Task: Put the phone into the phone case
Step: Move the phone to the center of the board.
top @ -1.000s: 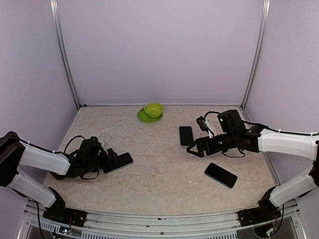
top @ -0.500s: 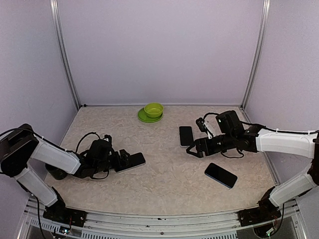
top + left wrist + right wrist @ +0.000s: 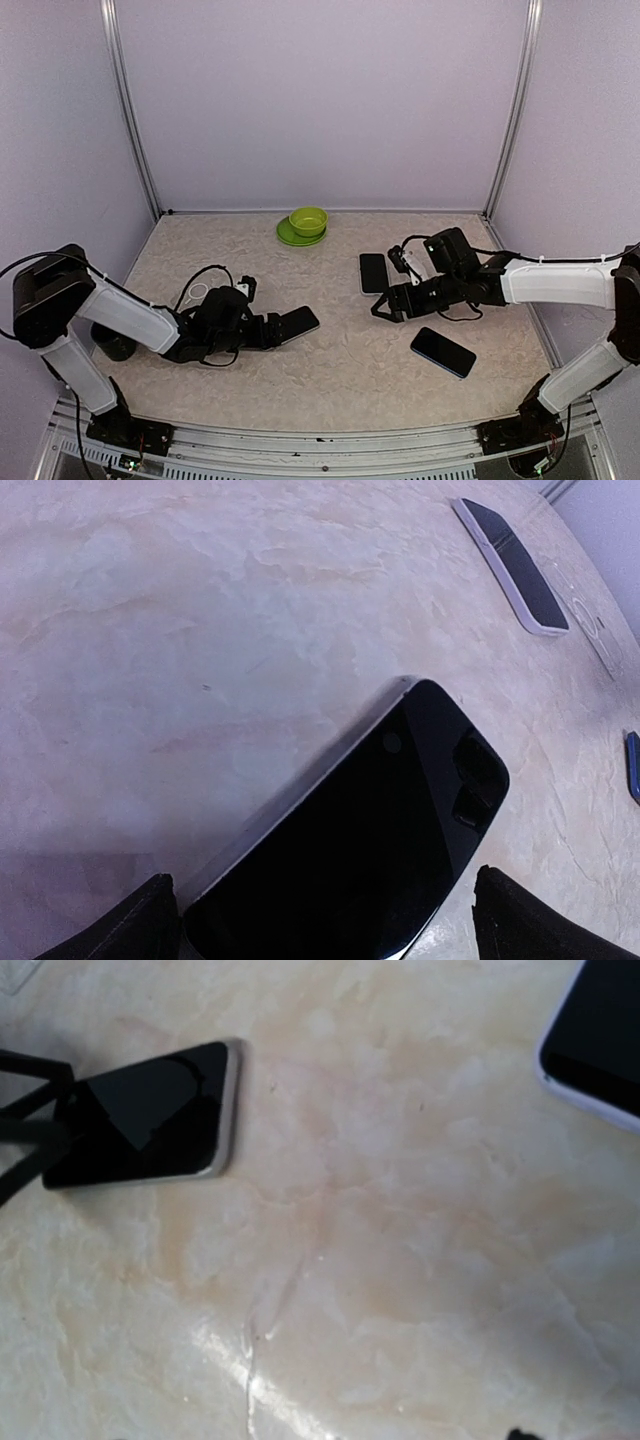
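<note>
A black phone with a silver edge (image 3: 298, 324) lies flat on the table between the fingers of my left gripper (image 3: 280, 330), which is open. In the left wrist view the phone (image 3: 370, 830) fills the lower middle, with a fingertip at each bottom corner. The white-rimmed phone case (image 3: 373, 272) lies flat at centre right, and shows far off in the left wrist view (image 3: 510, 565). My right gripper (image 3: 385, 303) hovers low just in front of the case, open and empty. The right wrist view shows the phone (image 3: 150, 1115) and the case's corner (image 3: 600, 1030).
A second dark phone-like slab (image 3: 442, 352) lies right of centre near the front. A green bowl on a green plate (image 3: 308, 222) stands at the back middle. A white ring-shaped item (image 3: 200, 292) and a dark round object (image 3: 115, 348) sit at the left.
My left gripper has slid the phone to the right across the table, toward the centre. My right gripper has shifted slightly left and lower.
</note>
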Controlling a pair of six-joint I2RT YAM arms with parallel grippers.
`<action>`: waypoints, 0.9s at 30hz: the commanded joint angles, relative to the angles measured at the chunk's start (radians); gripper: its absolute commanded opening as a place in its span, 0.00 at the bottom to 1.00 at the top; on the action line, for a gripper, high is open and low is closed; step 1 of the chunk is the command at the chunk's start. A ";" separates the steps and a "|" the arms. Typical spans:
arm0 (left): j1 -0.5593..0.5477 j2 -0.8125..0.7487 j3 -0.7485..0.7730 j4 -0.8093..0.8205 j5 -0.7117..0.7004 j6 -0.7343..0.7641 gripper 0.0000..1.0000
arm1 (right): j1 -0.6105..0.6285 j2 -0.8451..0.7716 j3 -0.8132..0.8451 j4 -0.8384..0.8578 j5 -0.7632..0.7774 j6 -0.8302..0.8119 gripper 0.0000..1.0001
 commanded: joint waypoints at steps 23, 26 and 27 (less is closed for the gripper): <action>-0.129 0.106 0.062 -0.011 0.087 0.164 0.99 | 0.009 -0.001 0.040 -0.030 0.074 -0.036 0.79; -0.138 0.088 0.065 -0.029 0.047 0.173 0.99 | 0.008 0.010 0.079 -0.081 0.123 -0.056 0.79; -0.140 0.081 0.064 -0.031 0.038 0.174 0.99 | 0.006 0.014 0.092 -0.099 0.151 -0.064 0.79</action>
